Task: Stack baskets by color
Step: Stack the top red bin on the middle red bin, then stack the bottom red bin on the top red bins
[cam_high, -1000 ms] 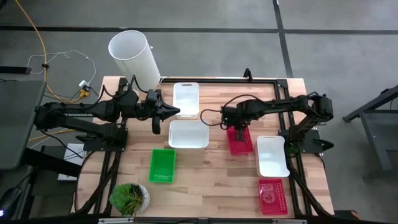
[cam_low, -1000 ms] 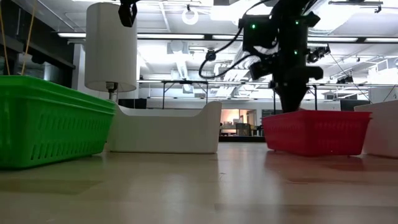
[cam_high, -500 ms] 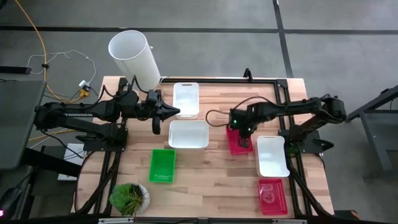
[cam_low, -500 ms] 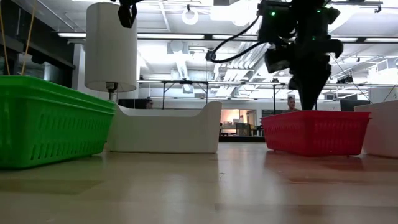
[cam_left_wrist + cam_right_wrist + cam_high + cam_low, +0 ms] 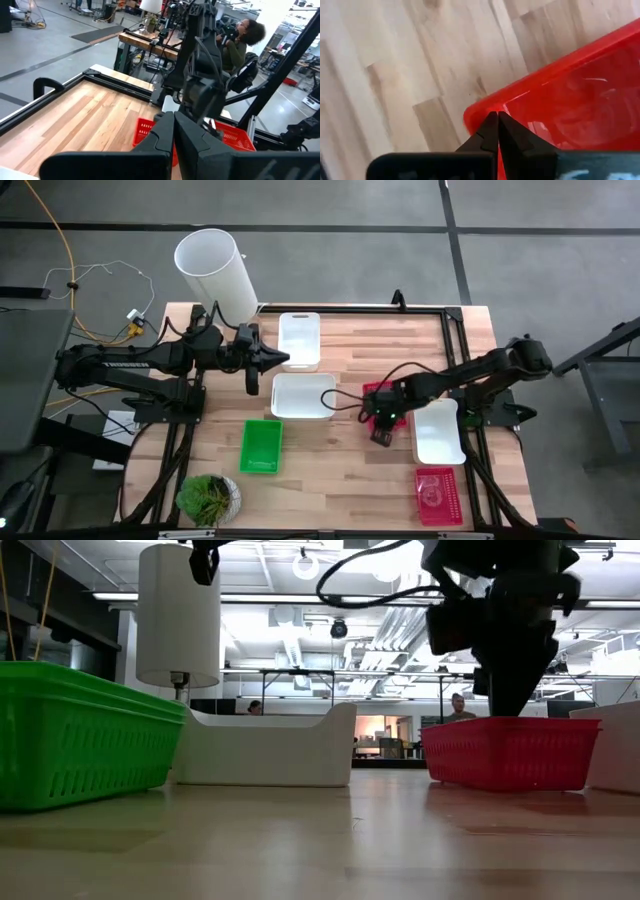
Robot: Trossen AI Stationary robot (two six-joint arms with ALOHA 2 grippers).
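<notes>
At red basket (image 5: 560, 105) corner — right end effector (image 5: 497, 116)

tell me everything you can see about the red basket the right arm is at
The red basket is a small shallow rectangular plastic tray with slotted sides and a glossy inside. It sits upright on the wooden table, between the large white basket and another white basket. The right gripper, shut, is at one corner.
</notes>
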